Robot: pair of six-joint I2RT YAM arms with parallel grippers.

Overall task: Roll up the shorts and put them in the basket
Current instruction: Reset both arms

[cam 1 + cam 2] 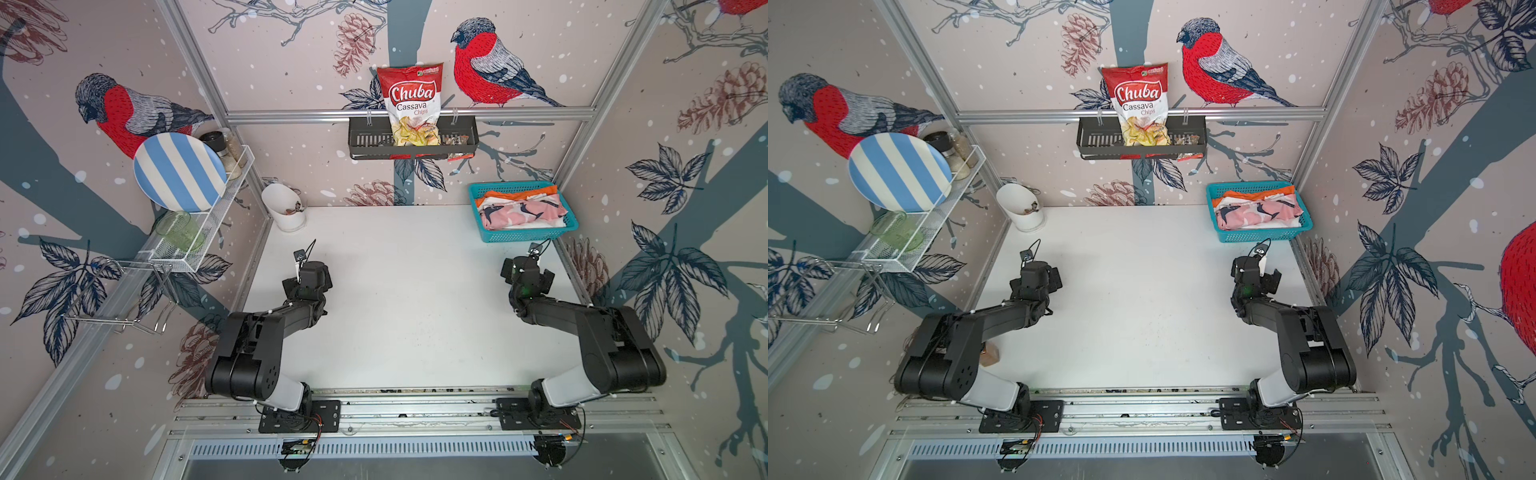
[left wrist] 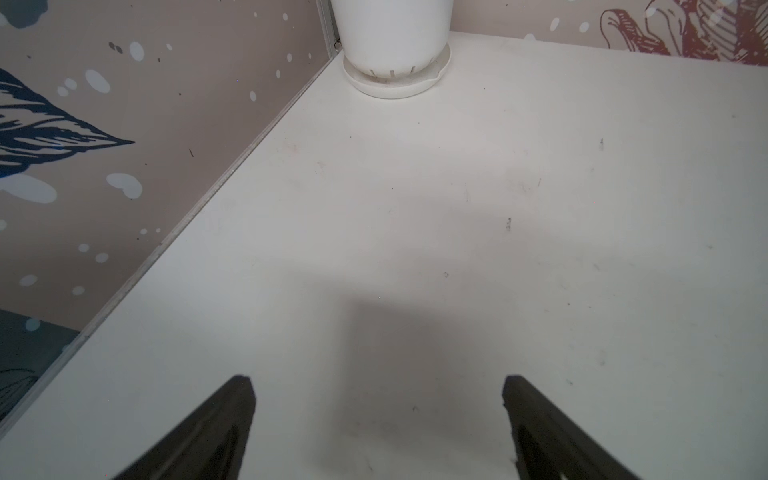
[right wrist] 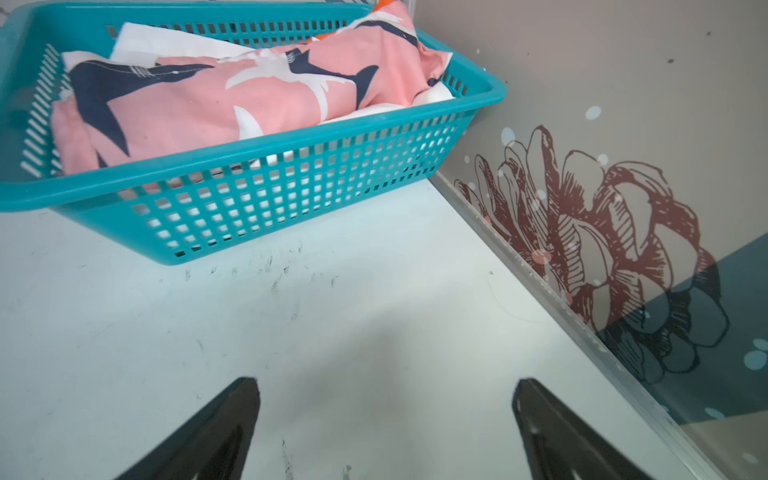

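The shorts lie together in a teal basket (image 1: 519,237) (image 1: 1258,237) at the table's back right. The pink pair with navy-and-white shapes (image 1: 525,212) (image 3: 232,99) is on top in a loose bunch. The white pair (image 3: 166,41) lies under it, and the orange pair (image 1: 515,193) shows along the far rim. My right gripper (image 3: 386,388) is open over bare table, a short way in front of the basket (image 3: 291,195). My left gripper (image 2: 378,386) is open over bare table on the left side. Neither gripper holds or touches anything.
A white pot on a saucer (image 1: 284,208) (image 2: 390,41) stands in the back left corner, ahead of the left gripper. A wire shelf with a striped plate (image 1: 178,170) hangs on the left wall. A black rack with a chips bag (image 1: 411,104) hangs on the back wall.
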